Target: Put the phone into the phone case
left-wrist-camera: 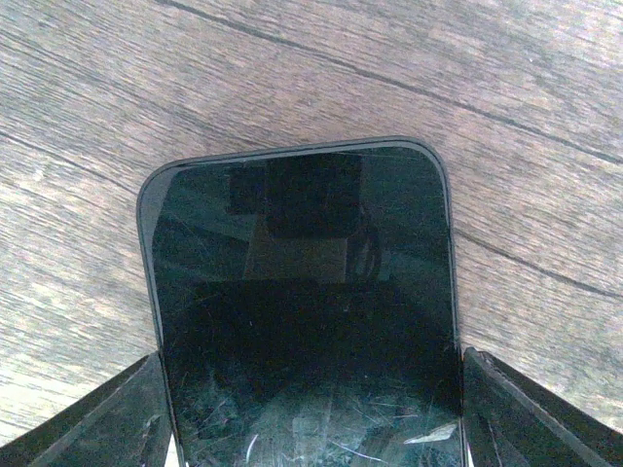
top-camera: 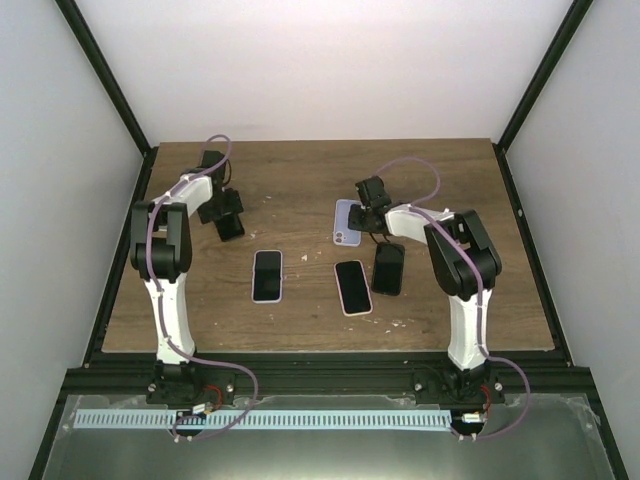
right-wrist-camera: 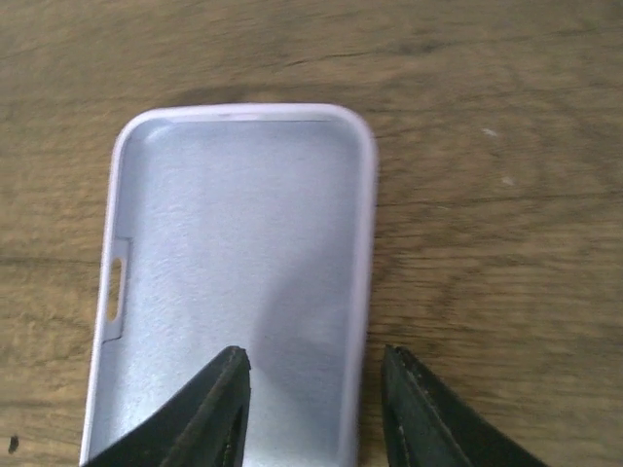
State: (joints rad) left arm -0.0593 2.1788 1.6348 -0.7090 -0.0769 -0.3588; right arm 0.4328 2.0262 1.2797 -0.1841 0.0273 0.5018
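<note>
A brown wood-grain table carries five flat things. A black phone lies left rear and a lilac phone case, hollow side up, right rear. Two dark-screened phones, white-edged and pink-edged, lie mid-table, with a black slab just right of them.

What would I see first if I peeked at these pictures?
Probably the black phone with its scratched screen. It lies on the wooden table at the left, and the left gripper has a finger on each side of it. Next comes the empty lilac case on the right, where the right gripper has one finger inside its rim and one outside.
</note>
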